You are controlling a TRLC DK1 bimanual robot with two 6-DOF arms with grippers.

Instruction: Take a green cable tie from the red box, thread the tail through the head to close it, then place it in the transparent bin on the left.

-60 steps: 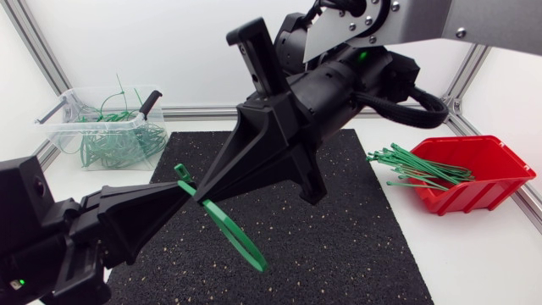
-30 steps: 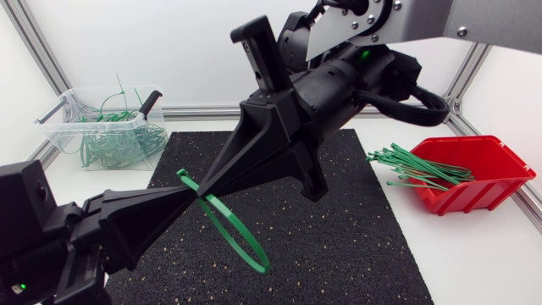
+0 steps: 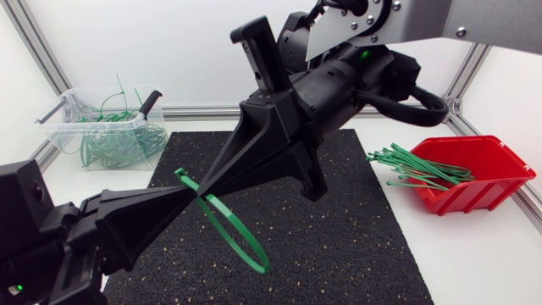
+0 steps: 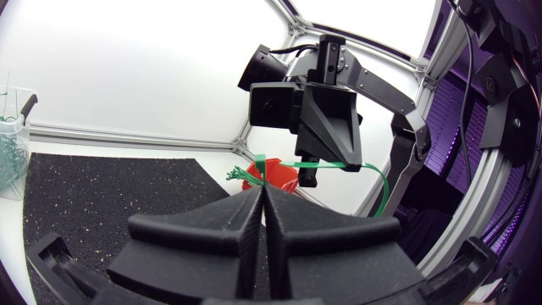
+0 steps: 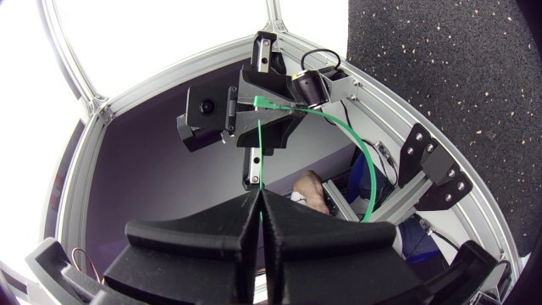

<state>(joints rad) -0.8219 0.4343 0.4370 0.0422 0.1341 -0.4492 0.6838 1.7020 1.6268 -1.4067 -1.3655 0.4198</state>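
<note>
Green, light, springy cable tie looks best gripped near its head, where left end effector and right end effector pinch it.

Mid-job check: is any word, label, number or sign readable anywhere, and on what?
None: no readable text in any view. The red plastic box, the transparent plastic bin, the looped green cable tie and the black speckled mat show no legible print.

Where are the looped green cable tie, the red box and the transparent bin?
looped green cable tie (image 3: pixel 259 266): head view, the loop's low end.
red box (image 3: pixel 474 196): head view, its front wall.
transparent bin (image 3: pixel 58 134): head view, its front wall.
</note>
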